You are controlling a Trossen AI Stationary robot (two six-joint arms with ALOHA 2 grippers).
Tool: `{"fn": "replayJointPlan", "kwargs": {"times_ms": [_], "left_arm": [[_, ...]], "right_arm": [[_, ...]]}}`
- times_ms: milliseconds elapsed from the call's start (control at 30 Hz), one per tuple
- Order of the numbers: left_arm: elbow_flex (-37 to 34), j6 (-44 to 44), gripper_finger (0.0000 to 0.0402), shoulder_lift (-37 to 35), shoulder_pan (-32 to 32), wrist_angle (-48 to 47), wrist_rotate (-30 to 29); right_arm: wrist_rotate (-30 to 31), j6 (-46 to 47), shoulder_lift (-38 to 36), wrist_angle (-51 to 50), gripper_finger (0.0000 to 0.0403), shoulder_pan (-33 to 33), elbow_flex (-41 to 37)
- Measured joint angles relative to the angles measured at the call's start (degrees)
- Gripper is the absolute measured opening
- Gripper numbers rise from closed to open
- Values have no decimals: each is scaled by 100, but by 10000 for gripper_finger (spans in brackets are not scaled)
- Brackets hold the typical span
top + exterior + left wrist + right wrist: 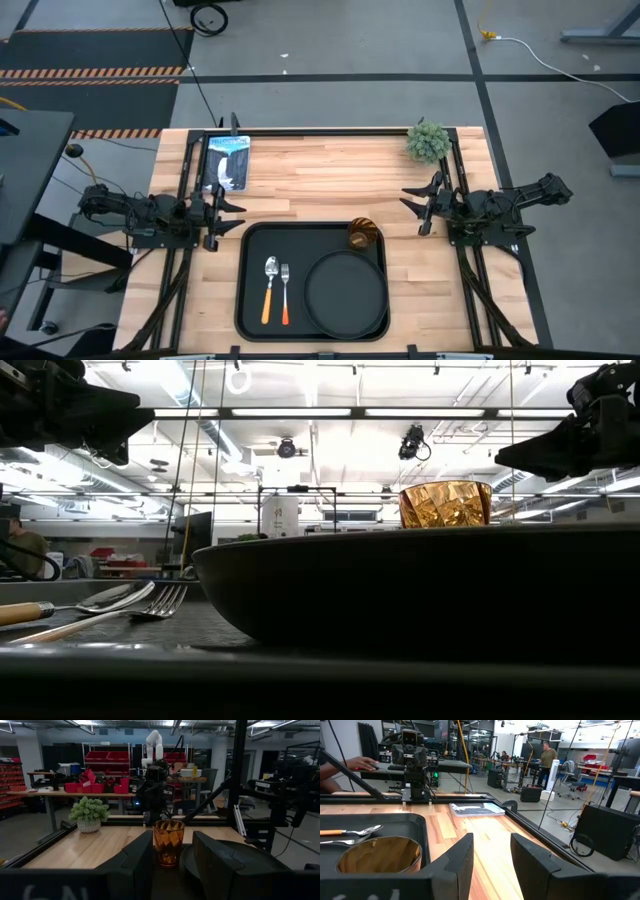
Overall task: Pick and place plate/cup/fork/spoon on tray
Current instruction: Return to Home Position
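All four things are seen on the tray already. The plate lies at the tray's right side. The cup stands just behind the plate, near the tray's far right corner. The spoon and the fork lie side by side at the left of the plate, with their orange handles pointing to the near edge.

The left gripper is held over the bare table, just beside the tray's left far corner. Its fingers are spread apart and nothing is held. The right gripper is held over the table to the right of the tray, well apart from the cup. Its fingers are spread too, and nothing is pinched.

The job looks done, so the step in hand is judged to be resting. It is done well if both arms are kept high and away from the tray. The cup should not be bumped, because it could be tipped easily. A small plant and a booklet are left at the back of the table.
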Motion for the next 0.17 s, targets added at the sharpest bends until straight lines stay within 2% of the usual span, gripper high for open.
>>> {"fn": "replayJointPlan", "kwargs": {"times_ms": [167], "left_arm": [[-1,0,148,0,0,-2,0]], "right_arm": [[0,0,0,0,137,0,-1]]}}
